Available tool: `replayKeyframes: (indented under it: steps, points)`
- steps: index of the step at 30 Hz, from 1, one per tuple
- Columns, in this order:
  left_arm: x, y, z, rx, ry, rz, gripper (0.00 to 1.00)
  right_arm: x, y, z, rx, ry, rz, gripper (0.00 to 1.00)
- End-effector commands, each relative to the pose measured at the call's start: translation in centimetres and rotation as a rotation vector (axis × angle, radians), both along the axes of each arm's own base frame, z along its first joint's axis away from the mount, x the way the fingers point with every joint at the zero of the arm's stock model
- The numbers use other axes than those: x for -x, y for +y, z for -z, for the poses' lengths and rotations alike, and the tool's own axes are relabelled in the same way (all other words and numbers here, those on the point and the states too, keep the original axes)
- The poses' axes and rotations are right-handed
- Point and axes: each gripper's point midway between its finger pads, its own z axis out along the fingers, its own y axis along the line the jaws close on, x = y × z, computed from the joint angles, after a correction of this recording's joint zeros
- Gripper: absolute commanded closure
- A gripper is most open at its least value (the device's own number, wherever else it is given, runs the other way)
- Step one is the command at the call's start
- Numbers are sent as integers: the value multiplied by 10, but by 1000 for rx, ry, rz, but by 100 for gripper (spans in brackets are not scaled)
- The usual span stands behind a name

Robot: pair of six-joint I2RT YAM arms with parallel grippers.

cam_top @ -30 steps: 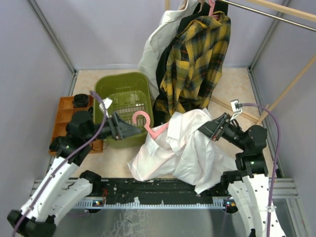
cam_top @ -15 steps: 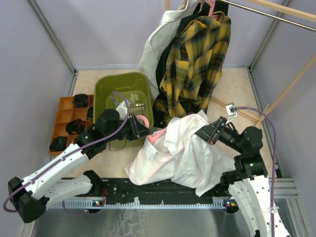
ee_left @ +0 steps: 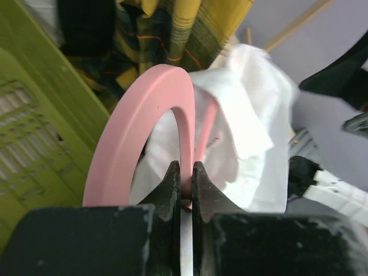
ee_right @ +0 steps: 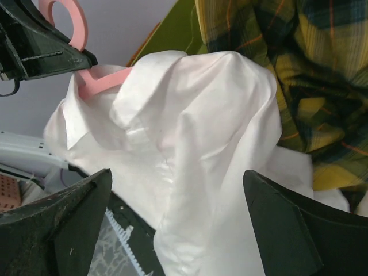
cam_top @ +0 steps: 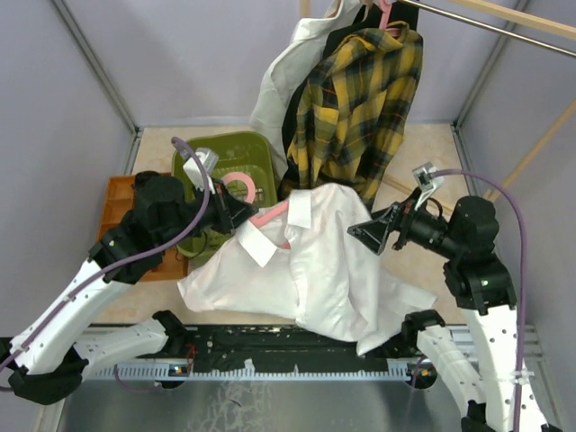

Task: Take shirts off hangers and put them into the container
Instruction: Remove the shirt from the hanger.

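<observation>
The pink hanger is pinched at its hook by the closed jaws of the left gripper, at the right side of the olive-green container. The white shirt is draped on that hanger, between the arms. The right gripper is held wide open beside the shirt, gripping nothing. The plaid shirt is hung behind.

Plain lilac-grey walls enclose a beige tabletop on three sides; metal posts rise at its far corners, and wooden poles lean at the right.
</observation>
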Motion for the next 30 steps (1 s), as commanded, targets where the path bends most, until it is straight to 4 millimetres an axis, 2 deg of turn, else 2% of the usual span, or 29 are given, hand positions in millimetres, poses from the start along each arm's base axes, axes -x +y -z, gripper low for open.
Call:
replayKeyframes:
  steps: [1, 3, 5, 9, 12, 15, 18, 21, 23, 26, 27, 28, 30]
  points:
    - [-10, 33, 18, -234, -67, -67, 100, -7, -7, -21, 126, -88, -3, 2]
    - [-10, 38, 16, -246, -90, -77, 100, -12, -10, -30, 162, -126, 2, 1]
    - [-8, 36, 13, -242, -117, -46, 100, -10, -3, -41, 157, -180, -68, 4]
    - [6, 15, 3, -194, -167, 104, 100, -2, 15, -61, 107, -278, -196, 12]
    - [27, -7, -5, -140, -196, 280, 100, 5, 29, -62, 132, -375, -282, 13]
    - [53, -25, -14, -68, -216, 465, 100, 13, 48, -52, 162, -441, -377, 15]
    - [71, -34, -20, -25, -219, 584, 100, 17, 68, -31, 229, -523, -484, 16]
    - [84, -39, -18, -9, -199, 674, 100, 16, 84, -16, 294, -633, -549, 12]
    - [90, -40, -12, -9, -170, 712, 100, 12, 92, -8, 294, -644, -574, 10]
    - [89, -39, -8, -19, -160, 696, 100, 17, 106, 10, 272, -573, -659, 15]
    - [89, -38, -10, -13, -174, 695, 100, 22, 109, 19, 272, -544, -705, 18]
    - [90, -36, -13, -6, -192, 687, 100, 29, 113, 30, 275, -516, -752, 26]
    - [88, -34, -15, -1, -209, 670, 100, 40, 117, 43, 282, -504, -823, 48]
